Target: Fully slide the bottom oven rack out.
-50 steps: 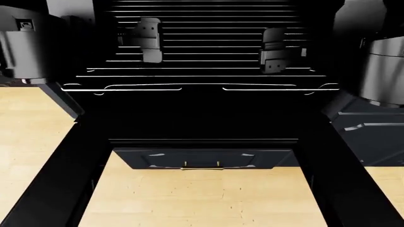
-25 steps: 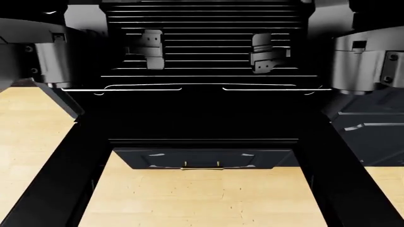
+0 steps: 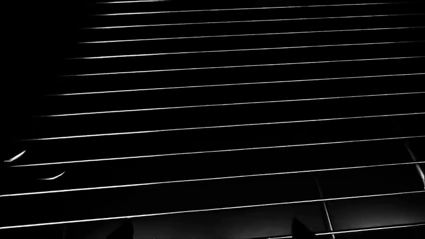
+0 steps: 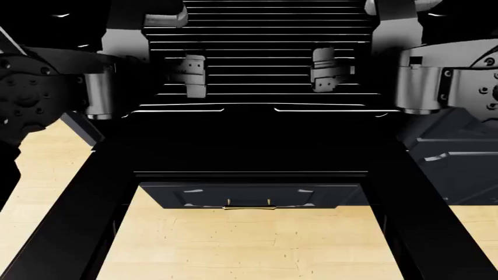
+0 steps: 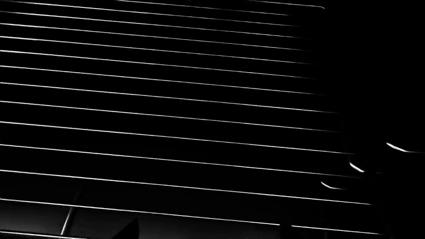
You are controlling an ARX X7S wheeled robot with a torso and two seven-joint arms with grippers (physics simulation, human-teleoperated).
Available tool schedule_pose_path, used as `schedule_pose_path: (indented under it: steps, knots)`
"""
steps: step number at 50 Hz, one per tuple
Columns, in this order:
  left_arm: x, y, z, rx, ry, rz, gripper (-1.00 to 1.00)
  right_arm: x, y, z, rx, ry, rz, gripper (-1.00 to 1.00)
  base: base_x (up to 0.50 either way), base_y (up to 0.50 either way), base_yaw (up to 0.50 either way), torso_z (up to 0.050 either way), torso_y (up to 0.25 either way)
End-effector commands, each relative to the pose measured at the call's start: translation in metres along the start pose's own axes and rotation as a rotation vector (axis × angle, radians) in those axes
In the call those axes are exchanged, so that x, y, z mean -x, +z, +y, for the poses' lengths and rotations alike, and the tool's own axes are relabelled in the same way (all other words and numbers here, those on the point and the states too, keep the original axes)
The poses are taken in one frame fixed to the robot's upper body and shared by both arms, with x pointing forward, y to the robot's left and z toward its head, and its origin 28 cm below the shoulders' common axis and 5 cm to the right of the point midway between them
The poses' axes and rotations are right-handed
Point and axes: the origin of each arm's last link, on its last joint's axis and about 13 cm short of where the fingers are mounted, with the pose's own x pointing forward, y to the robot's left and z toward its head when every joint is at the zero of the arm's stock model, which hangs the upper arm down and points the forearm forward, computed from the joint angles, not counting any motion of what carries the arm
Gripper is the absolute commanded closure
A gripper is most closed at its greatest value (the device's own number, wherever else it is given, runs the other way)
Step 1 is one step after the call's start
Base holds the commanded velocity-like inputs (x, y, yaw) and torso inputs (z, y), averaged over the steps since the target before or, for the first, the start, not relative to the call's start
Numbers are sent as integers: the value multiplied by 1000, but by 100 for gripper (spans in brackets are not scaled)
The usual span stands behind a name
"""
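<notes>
Above the silver wire grid of the bottom oven rack [image 4: 257, 87], both grey grippers, left [image 4: 193, 74] and right [image 4: 325, 73], have drawn back toward its notched front rail; whether either grips cannot be told. The rack juts from the dark grey oven [image 4: 435, 146], apparently unmoved.

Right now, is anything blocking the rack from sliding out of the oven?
Nothing visible does. The rack lies above the dropped door, with no object in front of its front rail. Both grippers, left and right, hover over its wires.
</notes>
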Motion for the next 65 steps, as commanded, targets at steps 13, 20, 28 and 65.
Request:
schedule_pose_path:
  steps: [13,20,28,65]
  knots:
    - [-24,-21,1,-17,47,34,-100,-22,-22,-2,9,-20,41,-100,0,0,0,0,0]
    - [-24,-20,2,-23,65,37,-100,-25,-24,-3,9,-21,53,-100,0,0,0,0,0]
    - [-27,-19,2,-21,76,35,-100,-30,-26,-4,12,-27,55,-100,0,0,0,0,0]
    - [-67,-33,9,-7,138,74,-100,-63,-46,-5,23,-47,117,-100,0,0,0,0,-2]
